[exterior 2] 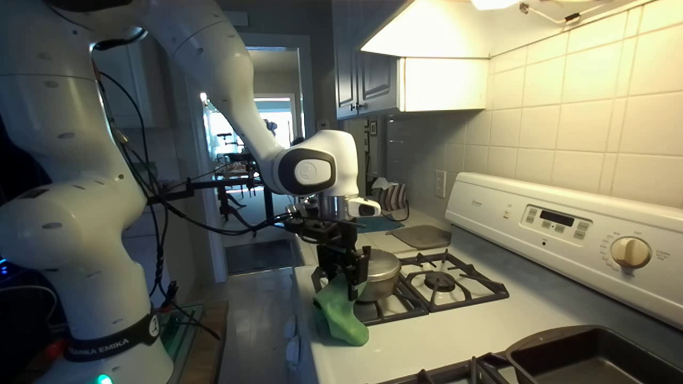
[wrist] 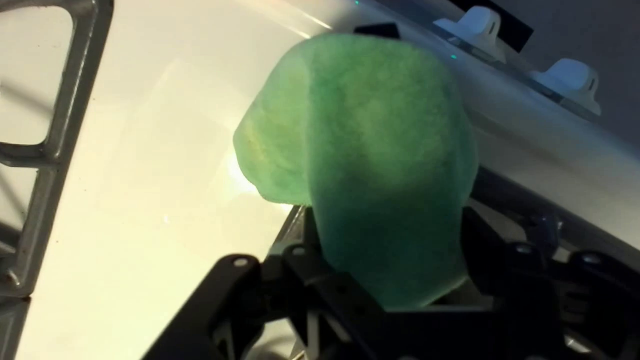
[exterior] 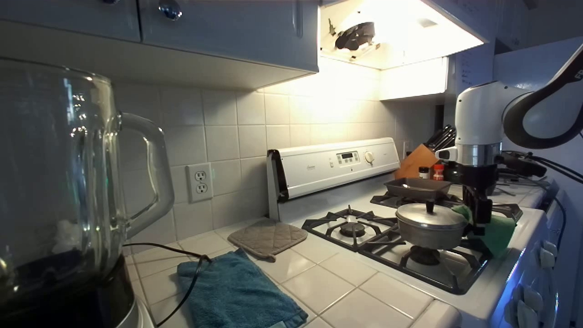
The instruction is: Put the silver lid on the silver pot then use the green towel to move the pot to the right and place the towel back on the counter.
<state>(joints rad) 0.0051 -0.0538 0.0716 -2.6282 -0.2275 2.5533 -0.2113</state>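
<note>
Standing well apart, the jaws flank the green towel; firm grip cannot be told. Towel folded over, drooping, lower right in an exterior view, just beside the lidded silver pot.

- The silver pot, silver lid on, stands just beside the hand, barring the way toward the blender.
- The green towel fills the gap within the hand, hanging near the front edge of the stove.
- Between pot and control panel, the bare rear burner leaves open room.
- Behind the towel, a white strip runs free; beyond sits the baking pan.
- The range hood caps the height.
</note>
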